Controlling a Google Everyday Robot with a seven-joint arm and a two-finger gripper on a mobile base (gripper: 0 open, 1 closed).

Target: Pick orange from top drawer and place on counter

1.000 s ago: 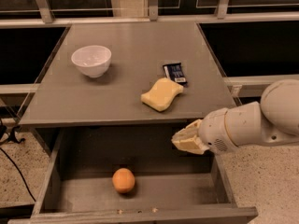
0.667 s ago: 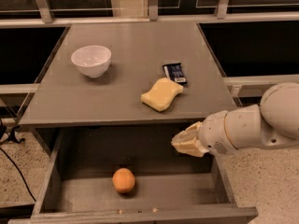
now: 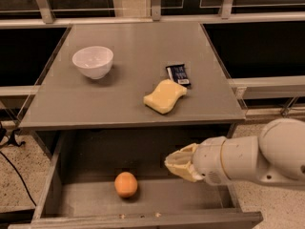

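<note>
The orange (image 3: 126, 184) lies on the floor of the open top drawer (image 3: 52, 194), left of its middle and near the front. My gripper (image 3: 174, 164) comes in from the right on the white arm (image 3: 257, 159) and hangs over the drawer's right half, a little above and to the right of the orange, apart from it. Nothing is held in it. The grey counter (image 3: 128, 94) lies above and behind the drawer.
On the counter stand a white bowl (image 3: 93, 61) at the back left, a pale yellow sponge (image 3: 165, 95) right of middle, and a dark snack packet (image 3: 178, 74) just behind the sponge. A metal rail (image 3: 152, 19) runs behind the counter. A black cable (image 3: 14, 166) lies on the floor at left.
The gripper has moved a little to the left and down, closer to the orange. The orange and the counter's things have not moved.
</note>
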